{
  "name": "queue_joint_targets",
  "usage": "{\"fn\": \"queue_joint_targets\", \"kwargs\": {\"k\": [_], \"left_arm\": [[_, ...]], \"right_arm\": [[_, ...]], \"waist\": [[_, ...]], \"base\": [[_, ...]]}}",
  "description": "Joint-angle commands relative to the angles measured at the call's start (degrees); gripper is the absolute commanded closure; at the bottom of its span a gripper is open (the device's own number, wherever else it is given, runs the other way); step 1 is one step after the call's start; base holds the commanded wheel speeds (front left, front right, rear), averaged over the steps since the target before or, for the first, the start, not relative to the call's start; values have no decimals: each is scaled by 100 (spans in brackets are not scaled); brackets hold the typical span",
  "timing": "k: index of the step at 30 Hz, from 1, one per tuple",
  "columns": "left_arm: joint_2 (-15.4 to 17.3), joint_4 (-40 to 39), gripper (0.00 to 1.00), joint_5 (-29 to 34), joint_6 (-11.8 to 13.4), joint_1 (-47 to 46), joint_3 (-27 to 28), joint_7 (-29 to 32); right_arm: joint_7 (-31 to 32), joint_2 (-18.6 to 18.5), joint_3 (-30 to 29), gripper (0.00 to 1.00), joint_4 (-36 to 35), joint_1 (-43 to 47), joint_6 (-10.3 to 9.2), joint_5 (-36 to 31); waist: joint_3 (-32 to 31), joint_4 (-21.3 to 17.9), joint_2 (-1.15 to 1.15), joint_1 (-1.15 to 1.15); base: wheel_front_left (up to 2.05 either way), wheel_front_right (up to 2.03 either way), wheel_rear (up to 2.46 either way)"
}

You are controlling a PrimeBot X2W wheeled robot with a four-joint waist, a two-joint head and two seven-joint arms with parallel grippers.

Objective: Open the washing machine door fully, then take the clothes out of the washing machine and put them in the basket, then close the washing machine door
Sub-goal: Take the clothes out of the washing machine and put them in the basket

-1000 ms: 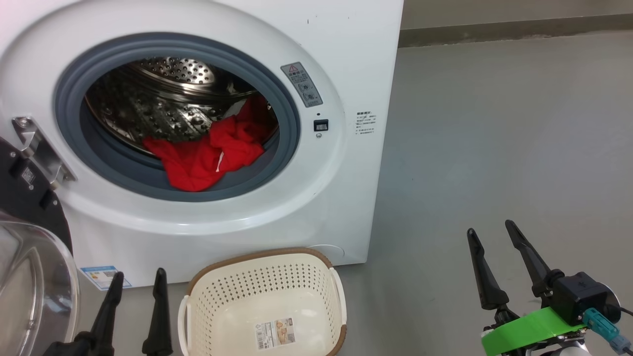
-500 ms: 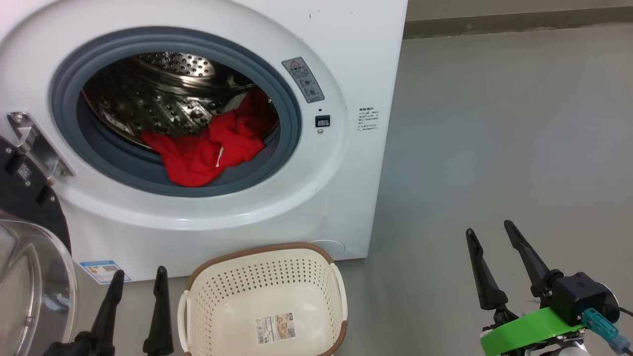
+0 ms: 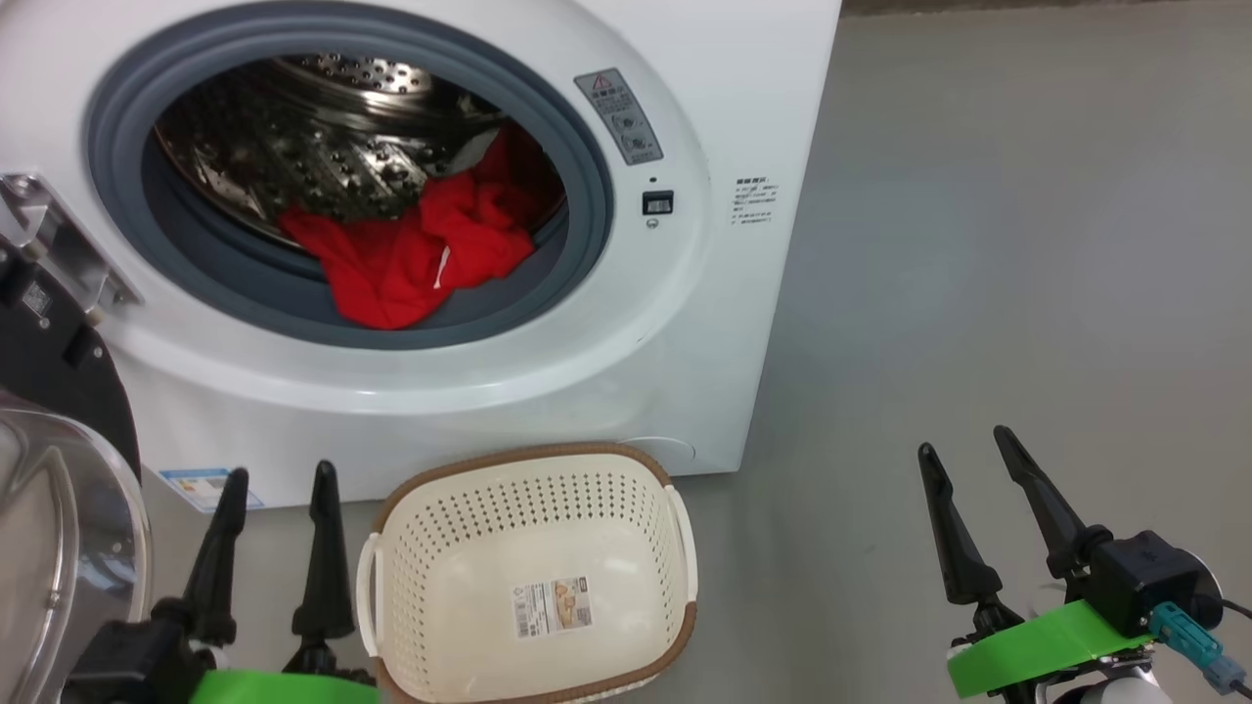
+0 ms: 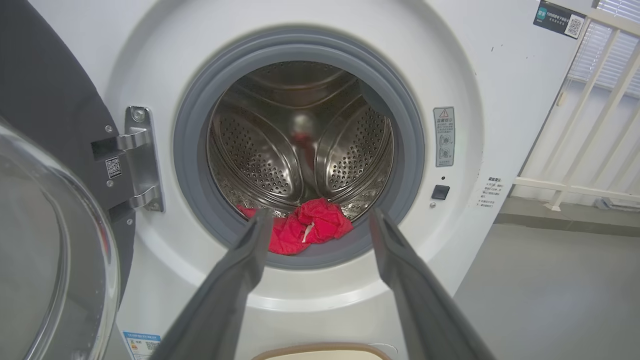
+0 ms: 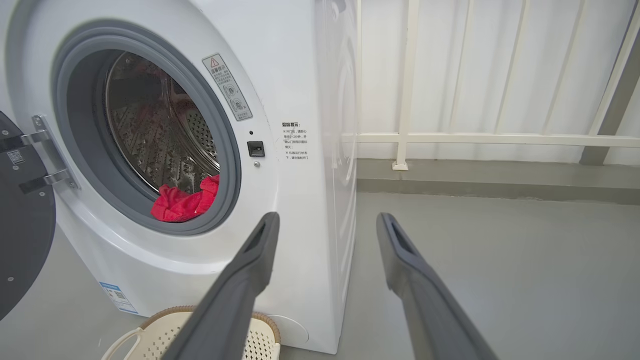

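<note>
- The big white front-loading washing machine stands on the grey floor. Its large round glossy black door is swung wide to the left on a metal hinge.
- The door's bulging clear glass window sits low at the left of the head view.
- The bright red soft clothes lie heaped at the front of the perforated steel drum. They spill over onto the lower part of the grey rubber ring, and a thin white strip shows on them.
- The small cream-white perforated plastic basket, with its brown woven-look rim, sits on the floor just in front of the machine, below the opening. A paper label is on its bottom.
- The left gripper has its two dark fingers spread apart with only air between them. It sits between the glass window and the basket, just beside the basket's left handle, and points towards the clothes.
- The right gripper is likewise spread wide. It hangs over bare floor, well to the right of the basket and apart from the machine, with a band of green tape at its base.
</note>
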Motion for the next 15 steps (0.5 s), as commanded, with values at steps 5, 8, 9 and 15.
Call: {"fn": "queue_joint_targets", "kwargs": {"k": [5, 8, 9, 15], "left_arm": [[53, -70, 0, 166, 133, -603, 47, -59], [37, 22, 0, 148, 137, -778, 16, -81], [32, 53, 0, 126, 122, -838, 6, -90], [74, 324, 0, 45, 61, -1320, 33, -130]], "right_arm": [[-68, -25, 135, 0, -195, -357, 34, -95], [-68, -25, 140, 0, -214, -415, 34, -118], [-68, -25, 147, 0, -215, -437, 34, -127], [-68, -25, 162, 0, -245, -537, 34, -172]], "waist": [[393, 128, 0, 0], [516, 147, 0, 0], [557, 149, 0, 0], [827, 157, 0, 0]], "base": [[0, 0, 0], [0, 0, 0], [0, 0, 0], [0, 0, 0]]}}
